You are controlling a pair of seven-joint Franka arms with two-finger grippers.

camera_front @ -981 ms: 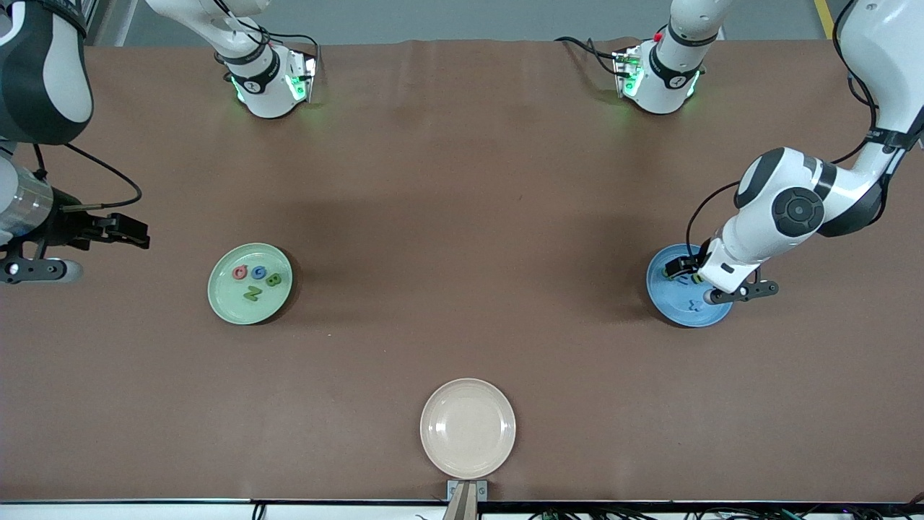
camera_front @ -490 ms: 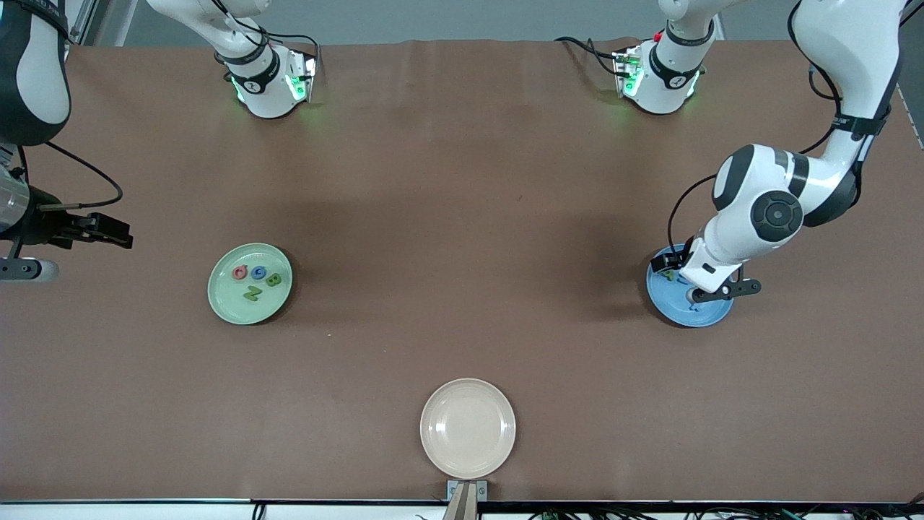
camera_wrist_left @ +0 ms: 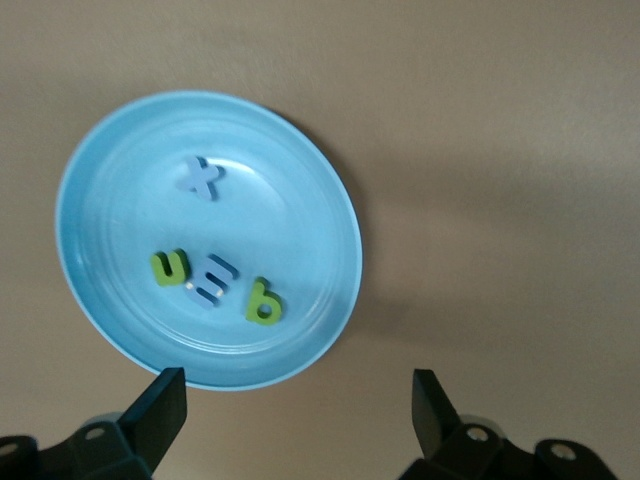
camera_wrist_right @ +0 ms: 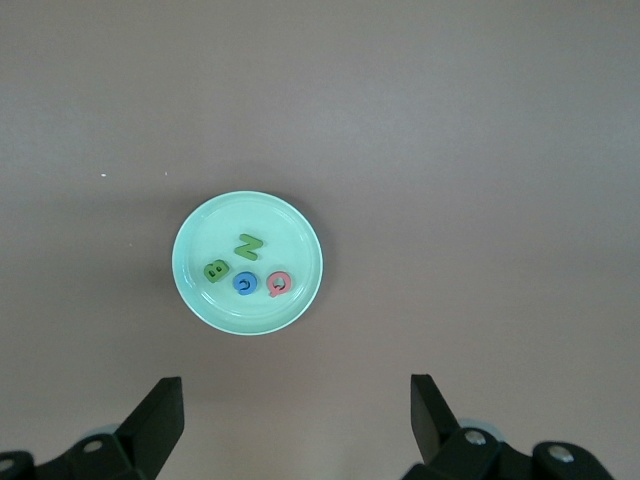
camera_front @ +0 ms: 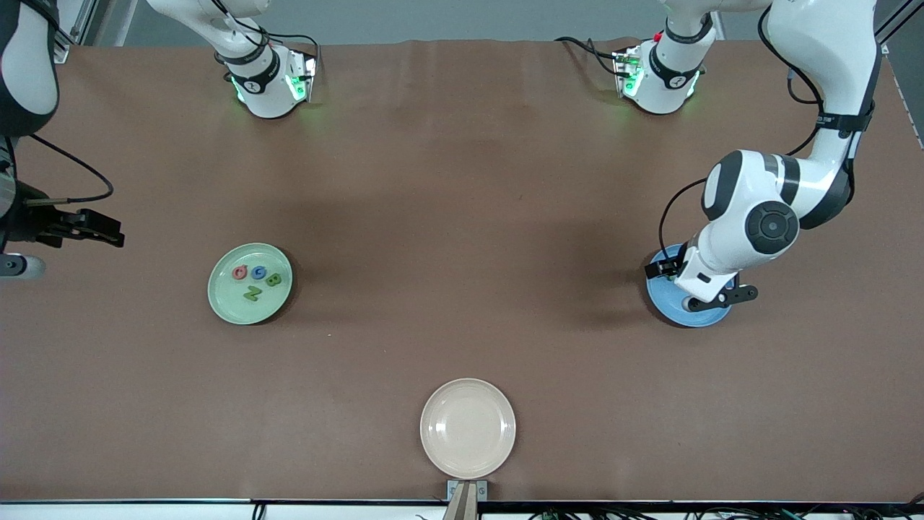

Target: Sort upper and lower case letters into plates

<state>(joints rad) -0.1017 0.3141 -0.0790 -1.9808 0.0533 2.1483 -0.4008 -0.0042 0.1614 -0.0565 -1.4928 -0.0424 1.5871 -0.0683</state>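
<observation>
The pale green plate (camera_front: 225, 300) holds a pink Q (camera_front: 240, 273), a blue G (camera_front: 258, 272), a green B (camera_front: 274, 279) and a green N (camera_front: 252, 292). My right gripper (camera_wrist_right: 297, 400) hangs open and empty in the air, off toward the right arm's end of the table from that plate. The blue plate (camera_wrist_left: 280, 200) holds a blue x (camera_wrist_left: 200, 178), a green n (camera_wrist_left: 170, 268), a blue m (camera_wrist_left: 213, 280) and a green b (camera_wrist_left: 263, 302). My left gripper (camera_wrist_left: 298, 400) is open and empty above that plate's edge. In the front view the left wrist covers most of the blue plate (camera_front: 668, 305).
A cream-beige plate (camera_front: 468, 428) with nothing on it sits at the table edge nearest the front camera, midway along. The two arm bases (camera_front: 271, 79) (camera_front: 657, 76) stand at the edge farthest from the camera. Bare brown tabletop lies between the plates.
The left wrist has drifted toward the table's middle over the blue plate and now hides its letters in the front view. The right gripper has drawn back toward its end of the table. Both stay open.
</observation>
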